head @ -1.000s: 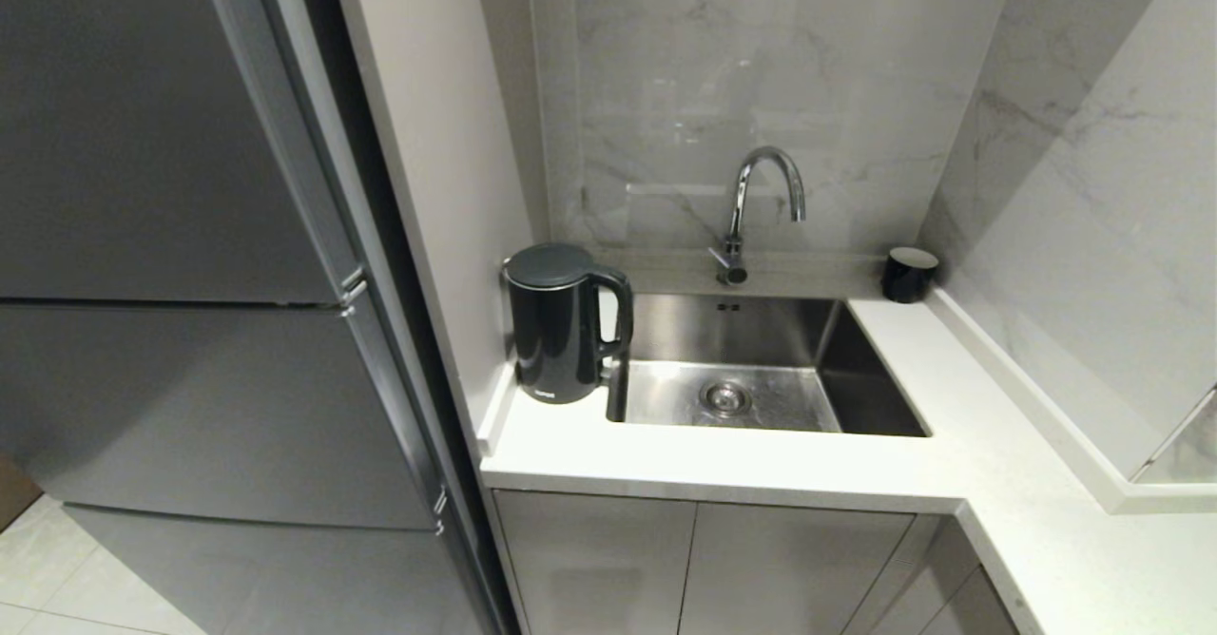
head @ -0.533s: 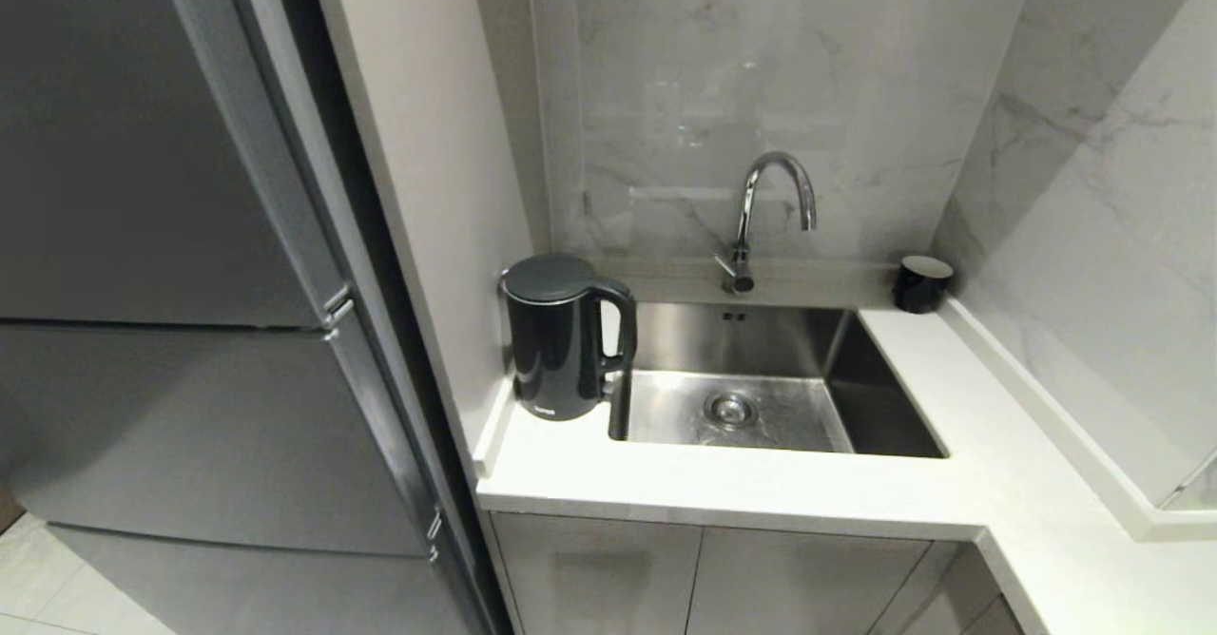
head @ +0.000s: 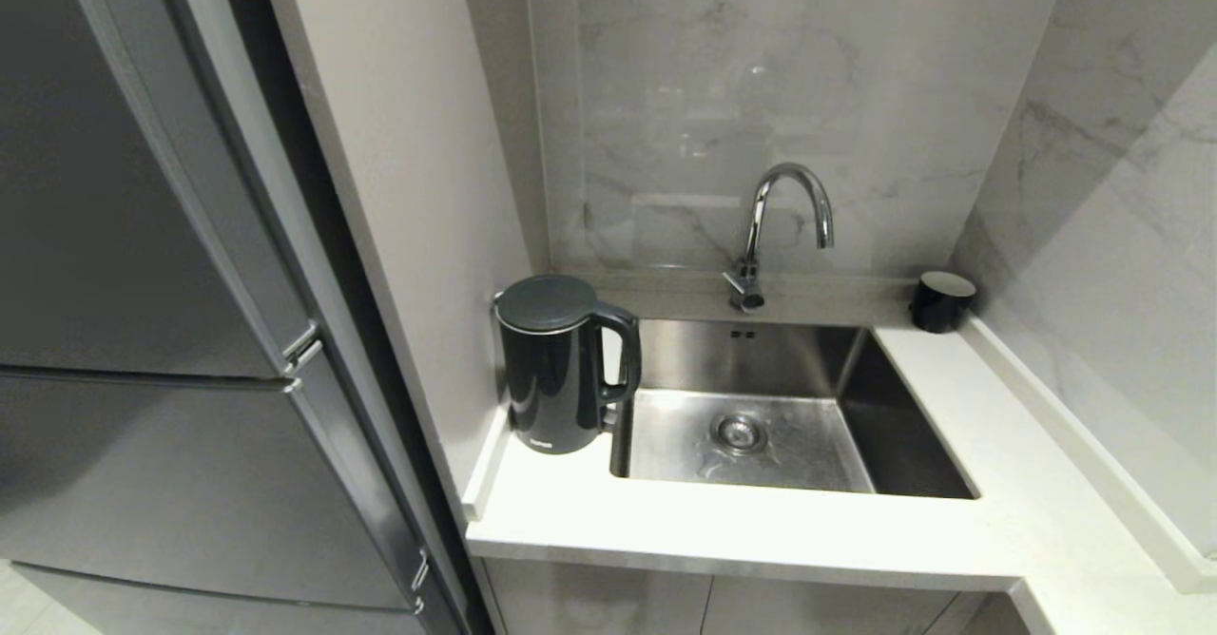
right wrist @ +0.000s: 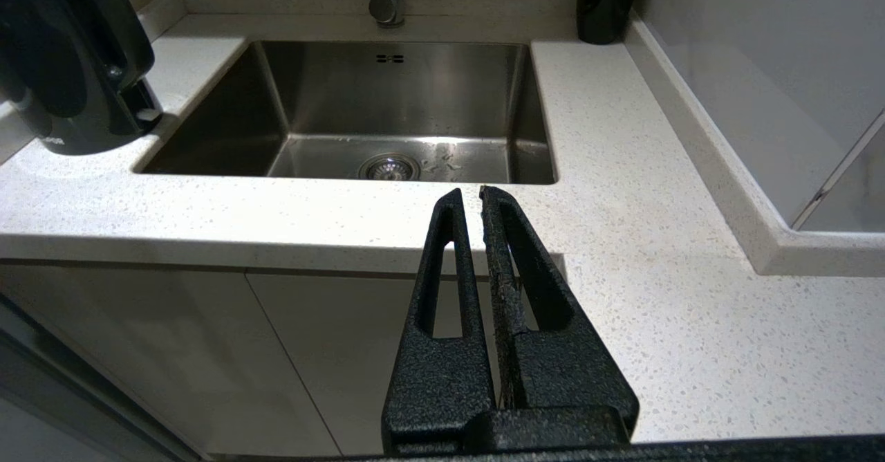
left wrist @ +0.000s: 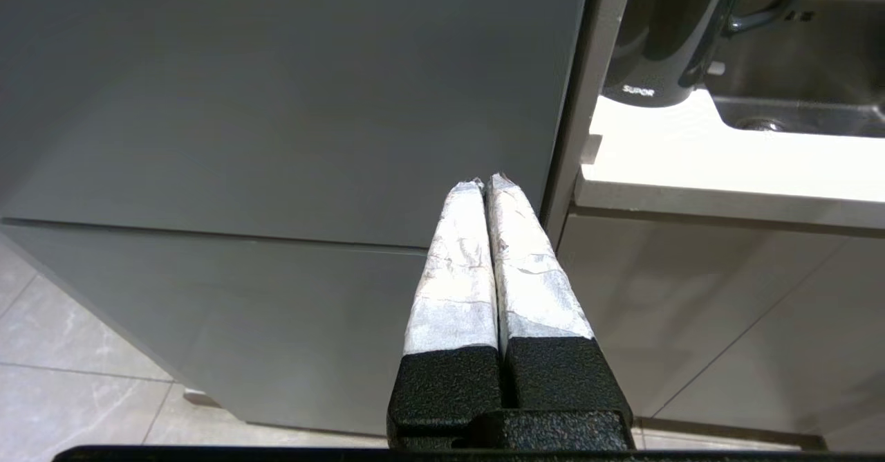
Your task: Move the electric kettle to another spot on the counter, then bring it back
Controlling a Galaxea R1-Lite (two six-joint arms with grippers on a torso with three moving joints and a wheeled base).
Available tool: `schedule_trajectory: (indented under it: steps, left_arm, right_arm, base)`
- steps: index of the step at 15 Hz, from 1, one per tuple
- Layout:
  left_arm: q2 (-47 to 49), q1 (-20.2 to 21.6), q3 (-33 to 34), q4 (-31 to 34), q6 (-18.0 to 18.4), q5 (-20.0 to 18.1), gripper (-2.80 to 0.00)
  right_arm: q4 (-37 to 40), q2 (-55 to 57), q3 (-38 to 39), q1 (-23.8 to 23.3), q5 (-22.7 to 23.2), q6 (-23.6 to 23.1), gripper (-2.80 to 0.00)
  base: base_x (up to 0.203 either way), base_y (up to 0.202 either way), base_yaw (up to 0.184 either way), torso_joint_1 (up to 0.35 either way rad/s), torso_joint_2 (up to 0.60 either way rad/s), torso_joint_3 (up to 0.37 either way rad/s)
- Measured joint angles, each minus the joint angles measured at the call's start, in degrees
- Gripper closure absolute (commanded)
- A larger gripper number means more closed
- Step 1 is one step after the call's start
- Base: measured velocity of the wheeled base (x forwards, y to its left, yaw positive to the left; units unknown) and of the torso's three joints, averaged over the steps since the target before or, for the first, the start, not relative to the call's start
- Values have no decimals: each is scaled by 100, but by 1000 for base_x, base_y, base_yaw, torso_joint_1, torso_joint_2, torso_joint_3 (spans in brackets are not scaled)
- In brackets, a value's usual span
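- Kettle (head: 556, 378): upright in the counter (head: 723, 530) corner, against the side panel, handle overhanging the sink (head: 913, 464) rim.
- Risk: tipped into the sink or jammed on the panel if lifted carelessly.
- Both jaws pressed together, holding nothing, short of the counter.
- Sink bare; kettle and cup (head: 941, 300) contents hidden.

The only writing that can be read is the white brand word "SUPOR", printed low on the glossy black side of the electric kettle (left wrist: 653, 47), as the left wrist view shows it. In the head view the same small white lettering sits near the bottom of the electric kettle (head: 556, 378), but there it is too small to make out. No other label, number or sign can be read.
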Motion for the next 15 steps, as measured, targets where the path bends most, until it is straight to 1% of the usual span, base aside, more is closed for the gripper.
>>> schedule_trajectory:
  steps: [8, 13, 15]
  left_arm:
    - [0, 0, 0, 2, -35, 2, 0]
    - [0, 0, 0, 0, -37, 2, 0]
    - [0, 2, 0, 0, -37, 2, 0]
  right_arm:
    - [3, 0, 0, 0, 0, 1, 0]
    - [-2, 0, 0, -5, 2, -1, 0]
    - [2, 0, 0, 0, 0, 0, 0]
  base:
    - [0, 0, 0, 0, 0, 0]
    - [1, 146, -4, 2, -1, 6]
    - [0, 24, 1, 1, 1, -1]
